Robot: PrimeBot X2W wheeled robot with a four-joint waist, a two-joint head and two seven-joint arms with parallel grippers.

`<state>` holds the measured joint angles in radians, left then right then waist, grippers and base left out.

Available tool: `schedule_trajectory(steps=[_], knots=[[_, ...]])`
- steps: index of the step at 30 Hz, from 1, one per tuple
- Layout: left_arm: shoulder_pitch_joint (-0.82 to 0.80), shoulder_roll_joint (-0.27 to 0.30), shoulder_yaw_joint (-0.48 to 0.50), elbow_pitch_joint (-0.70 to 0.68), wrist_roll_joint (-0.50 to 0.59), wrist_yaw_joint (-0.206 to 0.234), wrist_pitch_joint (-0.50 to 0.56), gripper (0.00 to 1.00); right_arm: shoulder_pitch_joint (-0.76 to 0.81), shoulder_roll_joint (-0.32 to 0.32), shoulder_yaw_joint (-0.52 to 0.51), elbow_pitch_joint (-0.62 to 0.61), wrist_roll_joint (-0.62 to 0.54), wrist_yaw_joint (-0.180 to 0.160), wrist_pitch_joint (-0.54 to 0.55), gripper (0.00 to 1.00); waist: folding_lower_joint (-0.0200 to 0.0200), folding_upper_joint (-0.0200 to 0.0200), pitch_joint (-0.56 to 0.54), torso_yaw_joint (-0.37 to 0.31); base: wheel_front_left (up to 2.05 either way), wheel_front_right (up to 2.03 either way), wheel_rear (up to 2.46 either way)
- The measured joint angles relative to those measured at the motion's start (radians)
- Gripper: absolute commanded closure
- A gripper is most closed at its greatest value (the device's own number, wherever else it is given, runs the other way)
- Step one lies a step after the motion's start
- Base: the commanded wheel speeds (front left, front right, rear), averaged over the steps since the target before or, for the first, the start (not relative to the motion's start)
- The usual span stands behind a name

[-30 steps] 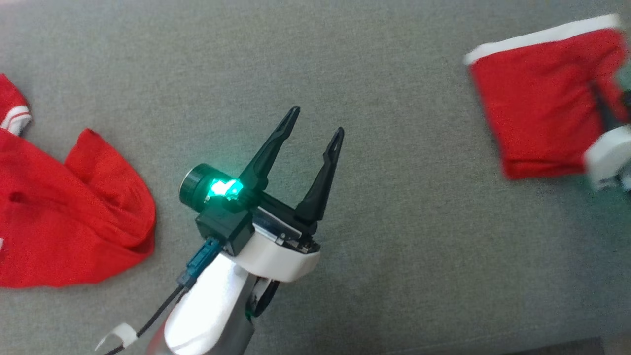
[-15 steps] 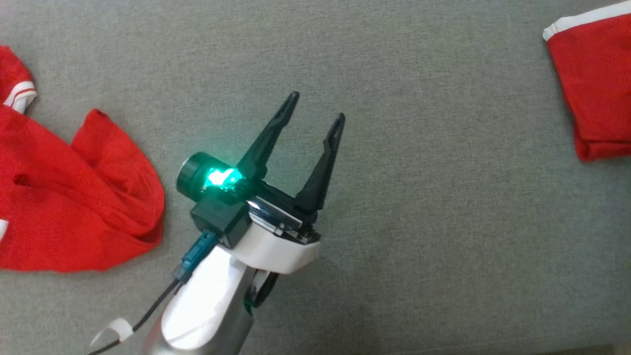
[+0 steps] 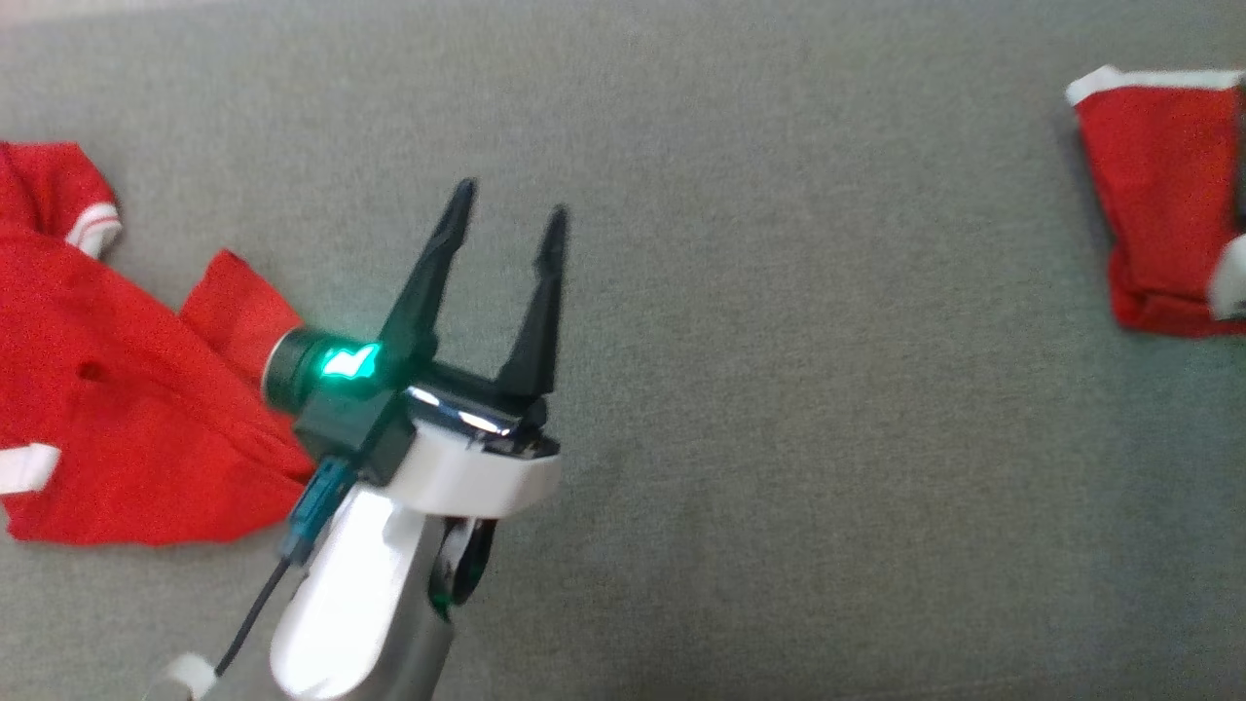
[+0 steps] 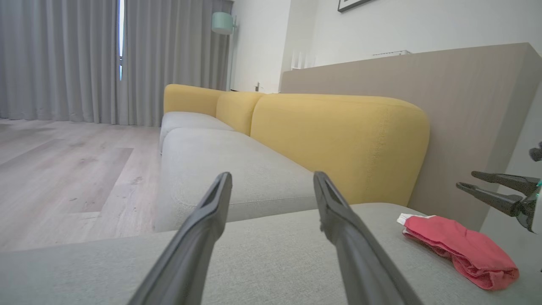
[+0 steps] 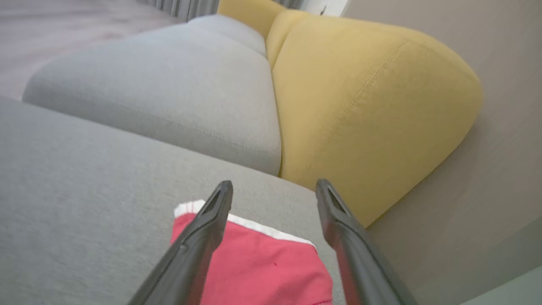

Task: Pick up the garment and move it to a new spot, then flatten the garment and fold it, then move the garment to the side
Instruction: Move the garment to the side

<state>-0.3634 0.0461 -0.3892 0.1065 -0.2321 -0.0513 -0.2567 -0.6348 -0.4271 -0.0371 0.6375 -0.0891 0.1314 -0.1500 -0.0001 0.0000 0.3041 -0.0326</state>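
Garment [image 5: 262,262] folded near sofa's [image 3: 827,438] right edge beneath released right claw [image 5: 274,183]; crumpled red shirt [image 3: 117,409] beside released left claw [image 3: 511,200].

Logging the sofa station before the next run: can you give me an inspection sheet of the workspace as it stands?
Surface: grey sofa seat, smooth fabric.
Job's things: folded red garment with white trim, lying at the seat's right end.
Clutter: loose red garment, crumpled, at the seat's left.
End effectors: left end effector open and empty above the seat; right end effector open, above the folded red garment and apart from it.
Cables: teal-plugged cable running down from the left wrist.
Surroundings: yellow back cushions, wood floor, grey curtains.
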Motion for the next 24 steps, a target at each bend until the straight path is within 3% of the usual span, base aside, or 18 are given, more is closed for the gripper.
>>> schedule_trajectory(steps=[14,19,24], knots=[[0.156,0.0,0.135,-0.01,0.015,-0.012,0.0,0.0,0.189,0.328,-0.03,-0.346,0.077,0.0,-0.02,0.0,-0.0002,0.0,-0.159,-0.001,0.0,0.0,0.0],[0.218,0.001,0.169,-0.016,0.015,-0.02,0.0,0.0,0.282,0.361,0.004,-0.43,0.115,0.0,-0.008,0.0,-0.0001,0.0,-0.199,0.002,0.0,0.0,0.0],[0.265,0.001,0.183,-0.006,-0.023,-0.021,0.0,0.0,0.418,0.37,0.0,-0.41,0.16,0.0,-0.064,0.0,0.0,0.0,-0.223,0.011,0.0,0.0,0.0]])
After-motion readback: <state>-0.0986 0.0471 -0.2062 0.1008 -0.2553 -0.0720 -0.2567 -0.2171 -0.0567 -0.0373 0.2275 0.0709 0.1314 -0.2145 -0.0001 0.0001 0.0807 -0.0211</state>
